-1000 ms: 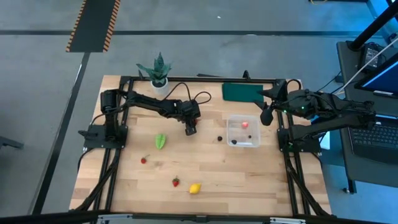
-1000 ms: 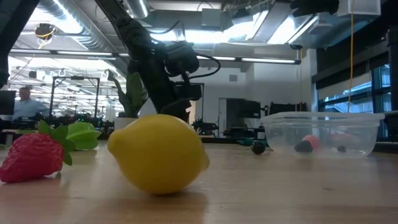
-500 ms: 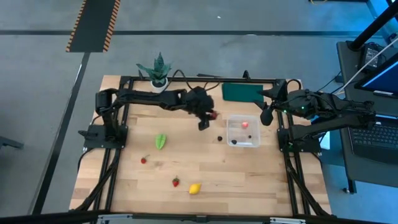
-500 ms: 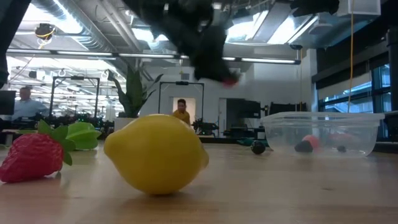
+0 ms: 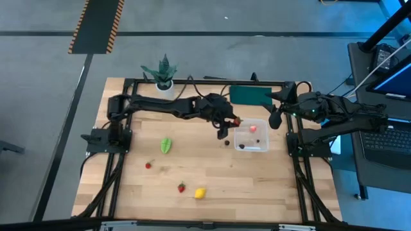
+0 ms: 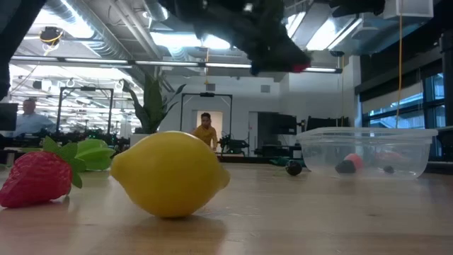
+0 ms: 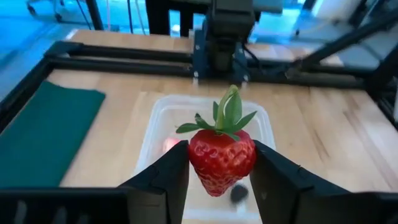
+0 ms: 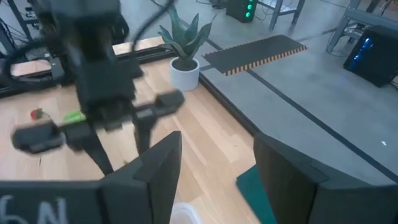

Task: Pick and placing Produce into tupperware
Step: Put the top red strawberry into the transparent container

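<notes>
My left gripper (image 5: 232,121) is up in the air at the left side of the clear tupperware (image 5: 264,144) and is shut on a red strawberry (image 7: 222,161). The low view shows it high above the table (image 6: 297,67). A pink fruit (image 5: 253,128) and a dark berry (image 5: 241,146) lie inside the box. Another dark berry (image 5: 227,142) lies on the wood beside it. The green leafy piece (image 5: 166,145), a small red berry (image 5: 148,165), a second strawberry (image 5: 182,187) and the lemon (image 5: 200,192) rest on the table. My right gripper (image 8: 217,180) waits open at the table's right edge. My left gripper pinches the strawberry by the two sides of its red body (image 7: 194,163), one finger (image 7: 168,177) on each side. The fingers reach toward the table's right, slanting down. The berry is lifted clear, its green leafy cap (image 7: 225,115) free of the fingers.
A flat dark green mat (image 5: 249,95) lies at the far edge behind the box, and a potted plant (image 5: 164,74) stands at the far left. A black frame rail (image 7: 124,53) runs around the table. In the low view the lemon (image 6: 170,173) and a strawberry (image 6: 39,177) fill the foreground.
My left gripper has risen from the table's middle and swung toward the right edge, reaching the tupperware's left side with the strawberry carried clear of the wood. The lemon has rolled a little on the table.
</notes>
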